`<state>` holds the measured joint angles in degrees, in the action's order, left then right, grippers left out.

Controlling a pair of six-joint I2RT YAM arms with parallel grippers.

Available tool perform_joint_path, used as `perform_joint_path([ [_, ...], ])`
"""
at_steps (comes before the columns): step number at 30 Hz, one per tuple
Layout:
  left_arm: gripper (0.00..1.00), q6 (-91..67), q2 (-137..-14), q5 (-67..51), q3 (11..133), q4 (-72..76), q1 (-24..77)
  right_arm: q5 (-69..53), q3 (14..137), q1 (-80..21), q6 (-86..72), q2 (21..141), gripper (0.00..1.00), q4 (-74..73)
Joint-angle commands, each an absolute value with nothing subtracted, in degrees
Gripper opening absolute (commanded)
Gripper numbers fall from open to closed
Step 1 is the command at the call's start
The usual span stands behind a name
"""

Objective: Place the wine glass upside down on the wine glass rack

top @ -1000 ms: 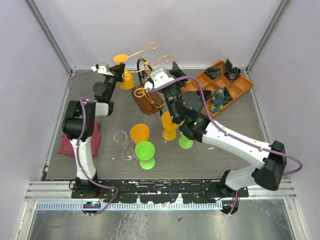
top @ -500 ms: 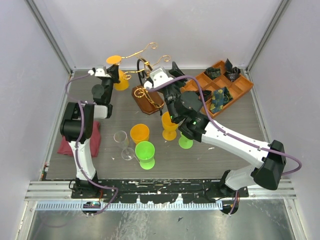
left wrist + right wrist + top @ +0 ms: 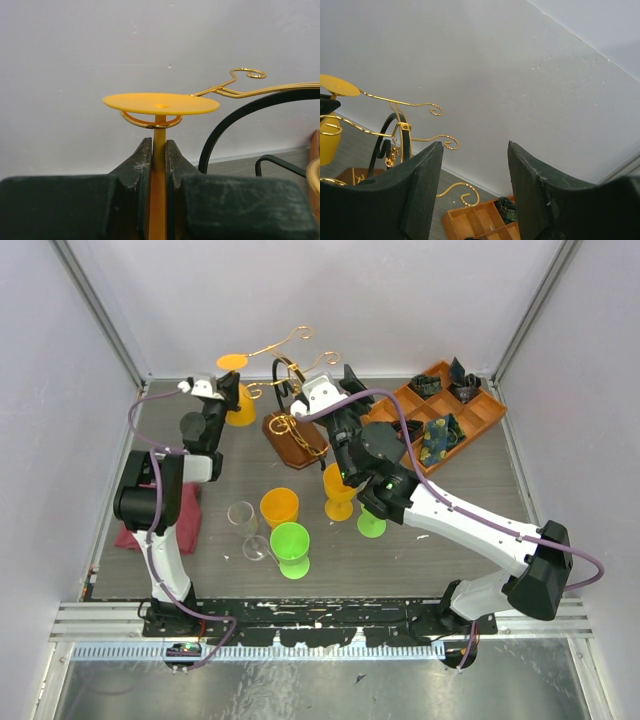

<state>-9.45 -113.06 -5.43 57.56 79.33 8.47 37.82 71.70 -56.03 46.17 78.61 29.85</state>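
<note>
An orange wine glass (image 3: 161, 103) hangs upside down, its flat foot on top and its stem (image 3: 159, 136) pinched between the jaws of my left gripper (image 3: 159, 150). A gold curl of the wine glass rack (image 3: 235, 90) lies just under the foot, seemingly round the stem. From above, the glass (image 3: 232, 361) and my left gripper (image 3: 226, 390) are left of the rack (image 3: 297, 438), which stands on its brown wooden base. My right gripper (image 3: 475, 165) is open and empty beside the rack (image 3: 395, 130), pointing upward, with the glass (image 3: 337, 85) at far left. The top view shows my right gripper (image 3: 325, 390) right of the rack's hoop.
An orange compartment tray (image 3: 440, 410) with dark items stands at back right. Orange (image 3: 280, 506), green (image 3: 291, 545) and clear (image 3: 242, 515) glasses stand mid-table, and two more (image 3: 338, 488) (image 3: 371, 525) are under the right arm. A red cloth (image 3: 130, 530) lies at left.
My left gripper has carried the upside-down glass a little to the left along the rack's arm, then held nearly still. The right arm has not moved.
</note>
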Motion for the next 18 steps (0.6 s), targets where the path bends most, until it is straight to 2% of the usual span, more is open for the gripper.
perform_joint_path([
  [1, 0.00, -7.6, -112.8, -7.6, 58.3, 82.0, 9.7, 37.6, 73.0, -55.9, 45.2, 76.3, 0.60, 31.4],
  [3, 0.00, -8.4, -113.6, -7.8, 59.0, 82.0, 9.9, 37.7, 73.1, -55.9, 45.2, 76.3, 0.60, 31.1],
  [4, 0.04, -8.8, -114.0, -8.0, 59.4, 82.0, 10.0, 37.8, 73.2, -55.9, 45.1, 76.3, 0.60, 31.0],
  [6, 0.15, -9.7, -114.9, -8.4, 59.8, 82.0, 9.9, 38.0, 73.4, -55.9, 44.8, 76.4, 0.61, 30.5],
  [8, 0.35, -10.1, -115.1, -8.3, 59.4, 82.0, 9.9, 38.1, 73.6, -55.9, 44.0, 76.4, 0.62, 30.3],
  [12, 0.51, -9.6, -114.1, -7.5, 56.7, 82.0, 9.9, 38.0, 73.7, -55.8, 42.7, 76.0, 0.65, 29.9],
  [15, 0.61, -8.6, -112.7, -7.6, 54.2, 82.0, 9.9, 38.1, 73.7, -55.9, 42.2, 76.0, 0.66, 29.7],
  [18, 0.66, -7.3, -110.8, -7.2, 50.9, 82.0, 9.8, 38.2, 73.9, -55.9, 41.2, 75.9, 0.68, 28.9],
])
